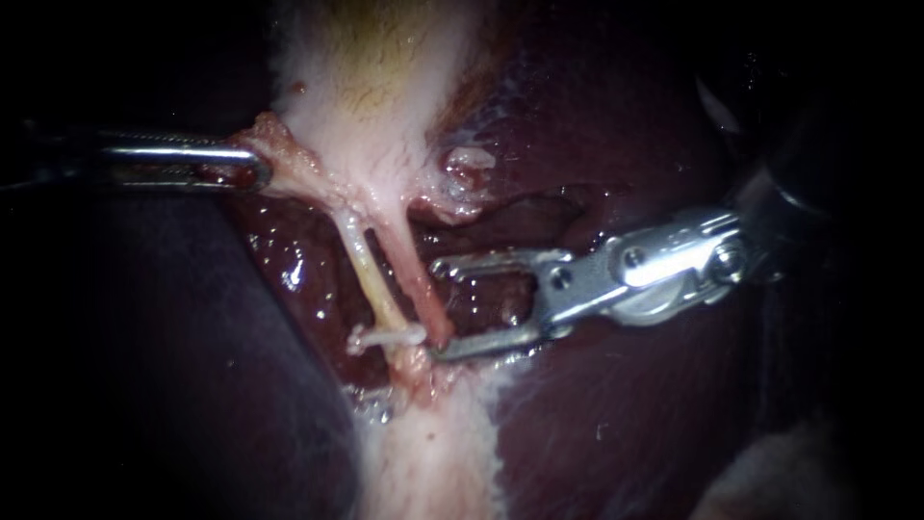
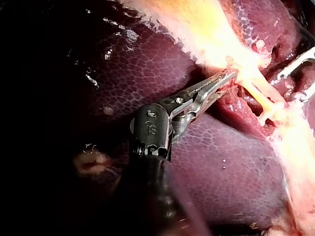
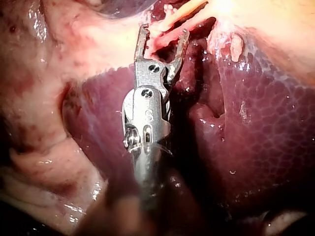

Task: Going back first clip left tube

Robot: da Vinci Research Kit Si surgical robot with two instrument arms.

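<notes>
Two thin tubes run down from the pale gallbladder [image 1: 375, 96]: a yellowish left tube [image 1: 369, 279] and a pink right tube [image 1: 416, 279]. A white clip [image 1: 390, 337] sits across the left tube near its lower end. My right instrument [image 1: 438, 308] stands open just right of the tubes, and the pink tube [image 3: 158, 43] crosses between its jaw tips; no clip shows in the jaws. My left instrument [image 1: 258, 166] is shut on a flap of pale tissue at the gallbladder's neck, holding it leftward; the left wrist view shows the same grip [image 2: 230, 75].
Dark red liver [image 1: 626, 433] surrounds the tubes on both sides, wet and glossy. A pale band of tissue [image 1: 433, 462] continues below the clip. A small whitish nub [image 1: 469, 164] sits on the liver's edge right of the gallbladder's neck.
</notes>
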